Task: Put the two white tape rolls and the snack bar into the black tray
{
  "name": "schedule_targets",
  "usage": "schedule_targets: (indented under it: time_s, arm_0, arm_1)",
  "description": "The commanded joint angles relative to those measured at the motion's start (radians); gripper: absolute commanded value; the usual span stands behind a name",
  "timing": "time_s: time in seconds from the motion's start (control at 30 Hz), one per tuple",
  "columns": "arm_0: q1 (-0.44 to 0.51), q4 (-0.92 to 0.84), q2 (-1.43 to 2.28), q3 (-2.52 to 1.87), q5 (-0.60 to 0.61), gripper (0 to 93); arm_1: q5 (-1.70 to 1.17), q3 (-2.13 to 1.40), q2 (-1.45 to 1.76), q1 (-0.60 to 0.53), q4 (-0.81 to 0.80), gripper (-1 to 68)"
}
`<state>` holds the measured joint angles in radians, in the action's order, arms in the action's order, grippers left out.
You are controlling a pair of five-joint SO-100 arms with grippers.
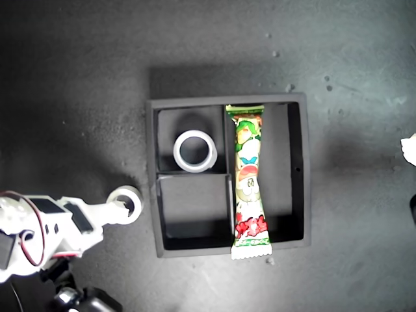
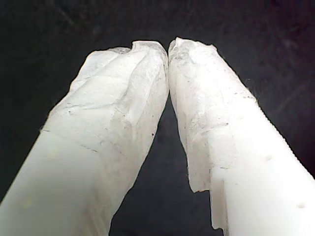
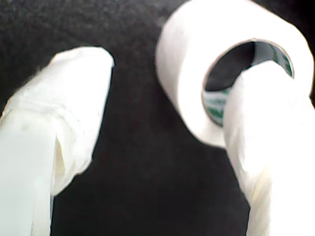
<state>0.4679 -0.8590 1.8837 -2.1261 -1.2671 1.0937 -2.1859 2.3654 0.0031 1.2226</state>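
The square matte black tray (image 1: 229, 247) with raised walls already carries two of the three things. A larger white ring-shaped tape roll (image 1: 195, 151) lies flat in the small compartment at the tray's far corner on the exterior view's left. The long snack bar (image 1: 249, 181) in its shiny yellow-green wrapper lies along the long compartment, its red-printed crimped end riding over the tray's near wall.

The second white tape roll (image 1: 125, 205) is outside the tray, on the dark mat (image 1: 78, 78), just beside the wall on the exterior view's left and level with the empty near small compartment.

The second gripper (image 3: 170, 98) is the arm at that roll. Its jaws stand apart: one taped finger (image 3: 266, 113) reaches into the roll's open core (image 3: 231, 73), and the other finger (image 3: 74, 88) stands clear of the outer rim, so nothing is clamped yet. The relation that matters is that the roll's wall sits between the two fingers; closing them should pinch it, and the empty compartment lies only a short way over the wall.

The first gripper (image 2: 168, 49) has its padded tips pressed together on nothing, over bare mat. It seems to show only as a white sliver at the exterior view's right edge, well apart from the roll.
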Motion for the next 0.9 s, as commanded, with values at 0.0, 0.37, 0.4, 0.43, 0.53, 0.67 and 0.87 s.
schedule_targets:
  time_s: [0.0, 0.37, 0.4, 0.43, 0.53, 0.67, 0.87]
  arm_0:
    - [0.011, 0.026, -0.003, 0.000, 0.008, 16.9]
    - [0.017, 0.069, -0.051, -0.003, 0.006, 16.8]
    - [0.017, 0.074, -0.057, -0.003, 0.006, 16.8]
    - [0.015, 0.078, -0.063, -0.003, 0.006, 16.8]
    - [0.011, 0.092, -0.077, -0.006, 0.006, 16.9]
    - [-0.005, 0.100, -0.104, -0.006, 0.008, 17.0]
    - [-0.026, 0.095, -0.126, -0.005, 0.008, 16.8]
  arm_1:
    - [0.026, -0.064, 0.077, -0.008, -0.061, -0.6]
    - [0.048, -0.127, 0.098, -0.014, -0.094, -0.6]
    - [0.048, -0.132, 0.098, -0.014, -0.098, -0.6]
    - [0.048, -0.133, 0.098, -0.015, -0.101, -0.6]
    - [0.048, -0.144, 0.098, -0.025, -0.110, -0.6]
    - [0.048, -0.158, 0.098, -0.046, -0.133, -0.6]
    - [0.044, -0.170, 0.098, -0.071, -0.152, -0.6]
